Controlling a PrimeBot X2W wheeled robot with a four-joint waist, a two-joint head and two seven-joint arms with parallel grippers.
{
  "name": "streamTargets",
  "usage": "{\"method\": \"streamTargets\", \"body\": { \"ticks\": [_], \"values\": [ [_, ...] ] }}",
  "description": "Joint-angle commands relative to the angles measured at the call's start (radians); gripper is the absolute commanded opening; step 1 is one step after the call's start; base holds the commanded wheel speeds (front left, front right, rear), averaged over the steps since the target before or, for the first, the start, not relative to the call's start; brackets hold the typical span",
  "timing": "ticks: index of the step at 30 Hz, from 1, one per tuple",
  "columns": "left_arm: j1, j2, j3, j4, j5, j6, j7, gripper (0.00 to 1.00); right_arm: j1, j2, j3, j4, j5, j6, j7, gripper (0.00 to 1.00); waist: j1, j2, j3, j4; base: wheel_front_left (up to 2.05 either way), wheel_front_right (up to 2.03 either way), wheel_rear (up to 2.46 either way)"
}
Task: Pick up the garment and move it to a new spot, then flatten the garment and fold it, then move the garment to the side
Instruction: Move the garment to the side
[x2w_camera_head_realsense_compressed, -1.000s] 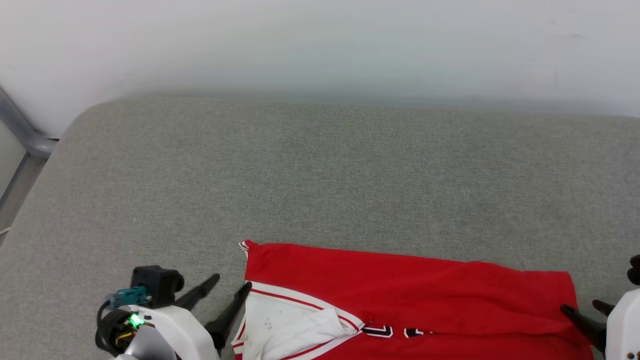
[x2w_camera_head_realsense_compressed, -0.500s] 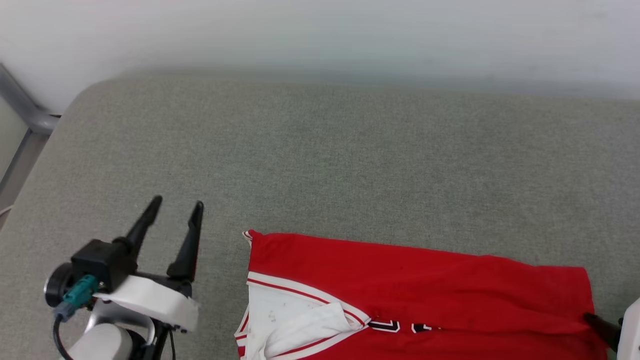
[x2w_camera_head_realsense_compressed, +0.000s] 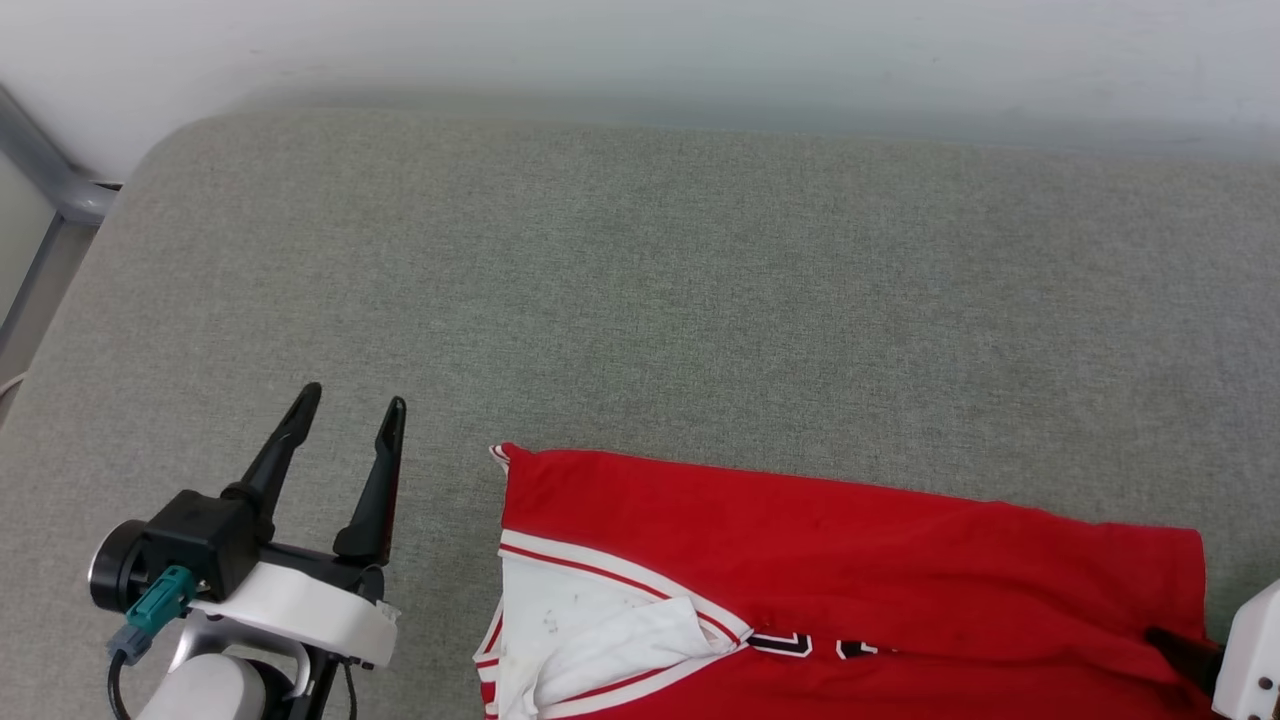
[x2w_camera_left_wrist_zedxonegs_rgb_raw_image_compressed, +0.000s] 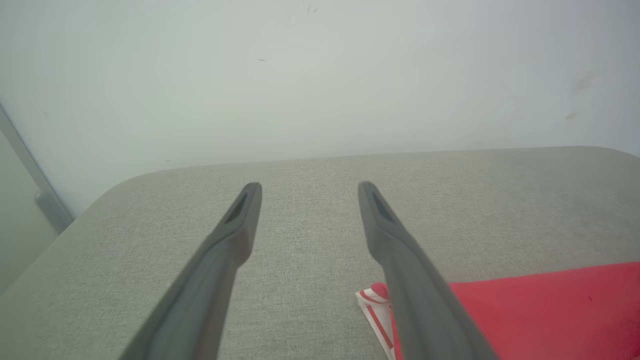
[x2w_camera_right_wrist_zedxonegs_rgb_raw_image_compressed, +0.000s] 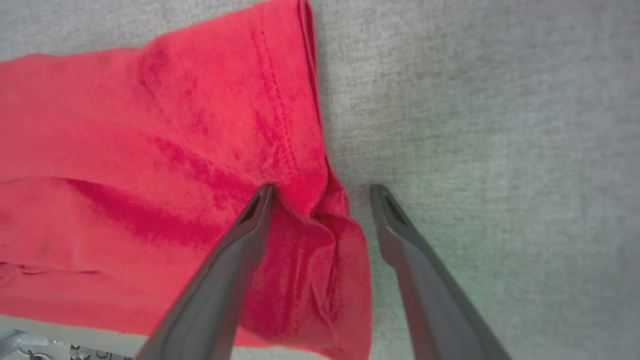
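Observation:
The garment (x2w_camera_head_realsense_compressed: 850, 560) is a red shirt lying flat on the grey cushion, running off the head view's bottom edge. Its white panel with red-and-white stripe trim (x2w_camera_head_realsense_compressed: 590, 630) and a bit of dark lettering lie at its left end. My left gripper (x2w_camera_head_realsense_compressed: 354, 398) stands open and empty to the left of the garment, apart from it, fingers pointing at the wall. The left wrist view has the garment's striped corner (x2w_camera_left_wrist_zedxonegs_rgb_raw_image_compressed: 375, 305) beside my open left gripper (x2w_camera_left_wrist_zedxonegs_rgb_raw_image_compressed: 308, 186). My right gripper (x2w_camera_right_wrist_zedxonegs_rgb_raw_image_compressed: 322, 191) is open at the garment's right hem (x2w_camera_right_wrist_zedxonegs_rgb_raw_image_compressed: 300, 150), which lies between its fingers; one finger (x2w_camera_head_realsense_compressed: 1178, 647) is in the head view.
The grey fabric cushion (x2w_camera_head_realsense_compressed: 640, 300) stretches wide behind and left of the garment, with a rounded far-left corner. A white wall (x2w_camera_head_realsense_compressed: 640, 40) rises right behind it. A grey metal bar (x2w_camera_head_realsense_compressed: 40, 170) stands at the far left past the cushion's edge.
My left gripper has drawn away leftward from the garment's left edge and turned its fingers toward the wall. The head camera has shifted a little. Both grippers stay open.

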Motion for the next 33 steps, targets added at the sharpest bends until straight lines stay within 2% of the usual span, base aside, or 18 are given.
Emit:
{"method": "streamTargets", "body": {
  "ticks": [1, 8, 17, 18, 20, 33],
  "values": [
    [0.007, -0.008, 0.009, 0.005, 0.010, -0.009, -0.005, 1.00, 0.010, 0.041, 0.033, 0.045, 0.000, 0.000, 0.003, 1.00, 0.0000, 0.0000, 0.001, 0.000, 0.00, 0.00, 0.00],
    [0.015, -0.038, 0.036, 0.037, 0.036, -0.052, -0.005, 1.00, 0.005, 0.074, 0.116, 0.088, 0.068, 0.006, -0.025, 1.00, 0.0000, 0.0000, -0.014, -0.005, 0.00, 0.00, 0.00],
    [0.032, -0.067, 0.050, 0.062, 0.056, -0.081, -0.005, 1.00, 0.018, 0.052, 0.193, 0.089, 0.119, 0.006, -0.046, 0.98, 0.0000, 0.0000, -0.040, -0.010, 0.00, 0.00, 0.00],
    [0.033, -0.070, 0.051, 0.064, 0.058, -0.084, -0.005, 1.00, 0.017, 0.051, 0.196, 0.090, 0.121, 0.006, -0.048, 0.53, 0.0000, 0.0000, -0.042, -0.010, 0.00, 0.00, 0.00],
    [0.035, -0.076, 0.054, 0.065, 0.058, -0.086, -0.005, 1.00, 0.016, 0.043, 0.203, 0.092, 0.117, 0.006, -0.056, 0.00, 0.0000, 0.0000, -0.045, -0.010, 0.00, 0.00, 0.00],
    [0.053, -0.093, 0.080, 0.074, 0.070, -0.100, -0.005, 1.00, 0.000, -0.080, 0.136, 0.111, 0.050, -0.002, -0.152, 0.00, 0.0000, 0.0000, -0.056, -0.019, 0.00, 0.00, 0.00]
  ]
}}
